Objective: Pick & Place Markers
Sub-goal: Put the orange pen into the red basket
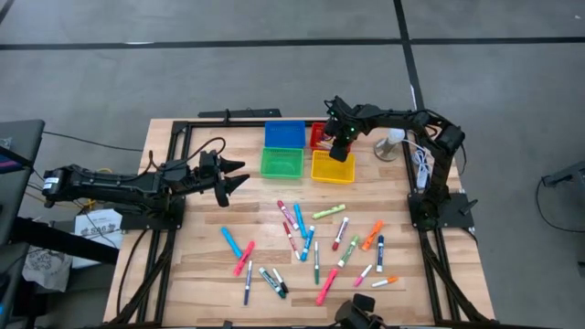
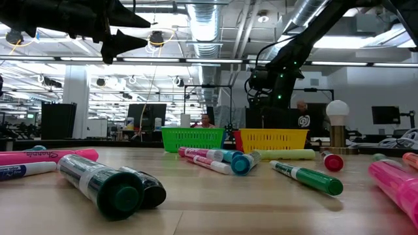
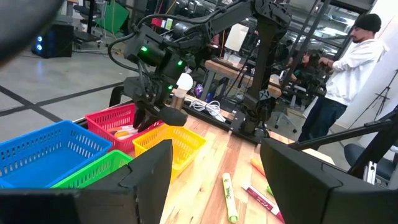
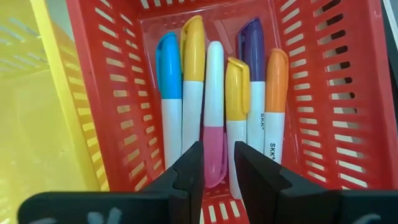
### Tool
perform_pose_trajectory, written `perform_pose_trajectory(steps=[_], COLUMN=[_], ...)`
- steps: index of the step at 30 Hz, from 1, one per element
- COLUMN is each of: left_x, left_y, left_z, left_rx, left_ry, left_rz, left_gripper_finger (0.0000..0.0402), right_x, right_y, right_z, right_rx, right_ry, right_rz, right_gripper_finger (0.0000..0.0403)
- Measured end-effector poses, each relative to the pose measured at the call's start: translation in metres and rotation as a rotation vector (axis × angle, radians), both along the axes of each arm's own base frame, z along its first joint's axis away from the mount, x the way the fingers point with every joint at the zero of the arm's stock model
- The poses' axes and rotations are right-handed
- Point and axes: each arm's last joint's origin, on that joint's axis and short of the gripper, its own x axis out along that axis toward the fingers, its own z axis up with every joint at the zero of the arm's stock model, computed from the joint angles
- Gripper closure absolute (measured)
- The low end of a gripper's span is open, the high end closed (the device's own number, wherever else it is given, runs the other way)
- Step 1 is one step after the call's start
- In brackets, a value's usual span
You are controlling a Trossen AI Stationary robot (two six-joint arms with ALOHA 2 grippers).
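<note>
Low view first: nearest the lens lie a dark green-capped marker (image 2: 108, 187) and pink ones at either edge, with more markers (image 2: 307, 177) strewn across the wooden table (image 2: 215, 209) back to the green bin (image 2: 192, 139) and the yellow bin (image 2: 274, 140). From above, the loose markers (image 1: 315, 247) are scattered over the near half of the table, well apart from the four bins at the far edge. The left gripper (image 1: 233, 177) hangs over bare wood to the left of the green bin, clear of everything, its fingers spread wide with nothing between them. Farther back, the right gripper (image 1: 340, 144) is poised above the red bin (image 1: 319, 136), just behind the yellow bin. Its wrist view looks straight down into that red bin (image 4: 348, 93), where six markers lie side by side: blue, yellow, pink, yellow, purple and orange caps. The pink marker (image 4: 214, 112) lies directly beneath the narrow gap between the fingers (image 4: 189, 171), which stand only slightly parted and hold nothing. Beyond the table, a person in white (image 3: 351, 62) stands in the room.
</note>
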Motion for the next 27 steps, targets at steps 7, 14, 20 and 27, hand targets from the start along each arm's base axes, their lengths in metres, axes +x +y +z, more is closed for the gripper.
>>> perform_pose_trajectory(steps=[7,14,20,27], left_x=[0.000,0.000,0.000,0.000], left_y=[0.000,0.000,0.000,0.000], left_z=[0.000,0.001,0.001,0.001], left_rx=[0.000,0.000,0.000,0.000], left_ry=[-0.004,-0.006,-0.006,-0.009], left_rz=[0.000,0.000,0.000,0.000], left_gripper_finger=[0.0160,0.0160,0.0160,0.0160], right_x=[0.002,0.010,0.018,0.029], right_y=[-0.001,-0.007,-0.005,0.010], right_z=[0.006,0.032,0.054,0.075], right_rx=[0.003,-0.006,0.001,0.030], right_ry=[0.005,-0.005,-0.001,0.035], right_rz=[0.002,0.011,0.030,0.080], right_gripper_finger=[0.0321,0.0321,0.0321,0.0321])
